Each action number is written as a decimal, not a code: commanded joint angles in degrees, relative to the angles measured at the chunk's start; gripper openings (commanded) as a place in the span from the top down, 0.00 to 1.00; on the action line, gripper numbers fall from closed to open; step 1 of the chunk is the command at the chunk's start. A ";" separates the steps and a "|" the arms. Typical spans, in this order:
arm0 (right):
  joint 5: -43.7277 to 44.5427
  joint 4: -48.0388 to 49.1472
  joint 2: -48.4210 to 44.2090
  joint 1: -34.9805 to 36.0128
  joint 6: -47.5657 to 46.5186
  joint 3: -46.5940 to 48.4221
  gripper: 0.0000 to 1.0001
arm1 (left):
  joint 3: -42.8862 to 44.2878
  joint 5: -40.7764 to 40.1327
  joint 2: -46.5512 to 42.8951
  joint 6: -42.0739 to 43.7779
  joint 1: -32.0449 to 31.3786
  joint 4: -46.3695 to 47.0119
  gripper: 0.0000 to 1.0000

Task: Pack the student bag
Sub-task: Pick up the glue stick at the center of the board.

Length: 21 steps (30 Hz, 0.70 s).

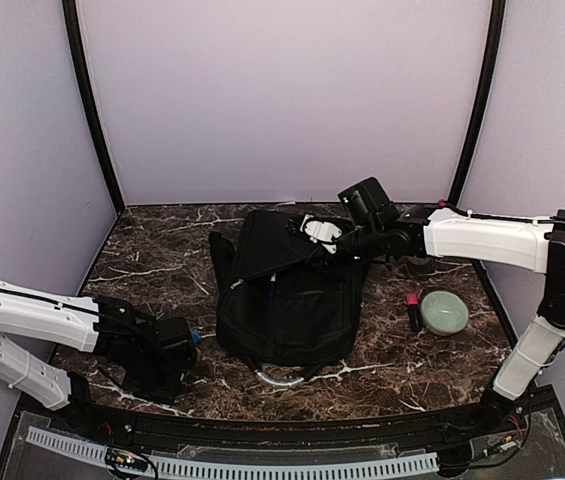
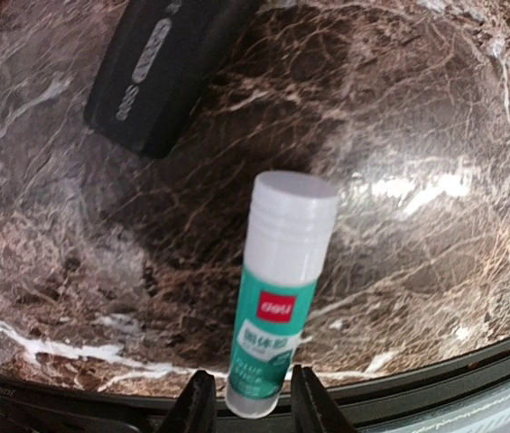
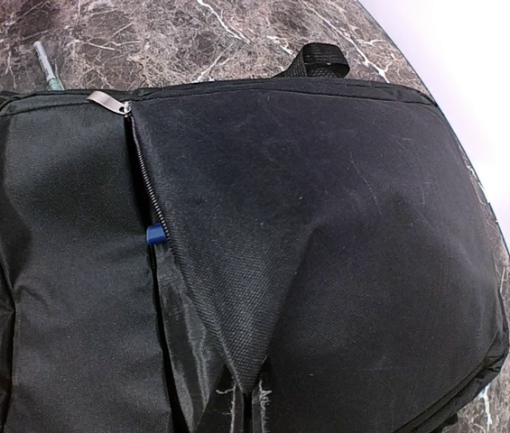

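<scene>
The student bag [image 1: 292, 300] lies flat in the middle of the worktop [image 1: 152, 260], with its grey loop handle [image 1: 280, 378] toward the arms. It looks like soft, limp woven fabric: light for its bulk, neither fragile nor slippery. It will likely sag and fold wherever it is unsupported, so a pinch would move only the cloth near it. From left to right in the right wrist view come the metal zip pull [image 3: 108, 101], the open zip line with a small blue object [image 3: 155, 234] in the gap, then the wide flap [image 3: 345, 225] tented upward. The best holds are probably the flap's edge beside the zip, the pull, or the loop handle; the broad panels offer nothing firm. The left end effector [image 2: 251, 390], near the worktop's front left, has its 2 fingers on either side of the bottom end of a green-and-white glue stick [image 2: 277, 289]. They are partly closed with only slivers of gap, and I cannot tell whether they press on it. The right end effector [image 1: 320, 232] reaches in from the right over the bag's far end. It is clenched on the student bag's flap, holding the opening up. Further right sits a pale green bowl [image 1: 444, 312], with a small red-and-black item [image 1: 414, 312] just beside it.
</scene>
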 commanded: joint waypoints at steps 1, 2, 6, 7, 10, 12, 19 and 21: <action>-1.23 2.72 -1.52 -0.37 0.08 -0.33 1.00 | -0.80 -1.50 1.74 0.01 -0.20 2.20 0.69; -1.19 2.74 -1.55 -0.37 0.08 -0.33 1.00 | -0.72 -1.55 2.16 0.22 -0.24 2.43 0.70; -1.26 2.73 -1.43 -0.38 0.14 -0.33 1.00 | -0.52 -1.79 3.79 0.78 -0.24 3.00 0.71; -1.28 2.72 -1.47 -0.37 0.17 -0.41 1.00 | -0.52 -1.91 4.13 0.85 -0.24 3.07 0.71; -1.30 2.81 -1.51 -0.37 0.19 -0.48 1.00 | -0.33 -1.91 5.05 1.44 -0.24 3.88 0.75; -1.40 2.82 -1.46 -0.37 0.23 -0.42 1.00 | 1.52 -2.22 5.99 2.14 -0.24 3.19 0.81; -0.92 3.40 -1.93 -0.43 0.02 -1.00 1.00 | 17.56 -4.90 6.48 3.63 -2.28 -9.29 0.87; -0.80 3.43 -1.67 -0.47 -0.08 -0.97 1.00 | 22.94 -4.60 6.85 4.87 -2.95 -10.43 0.87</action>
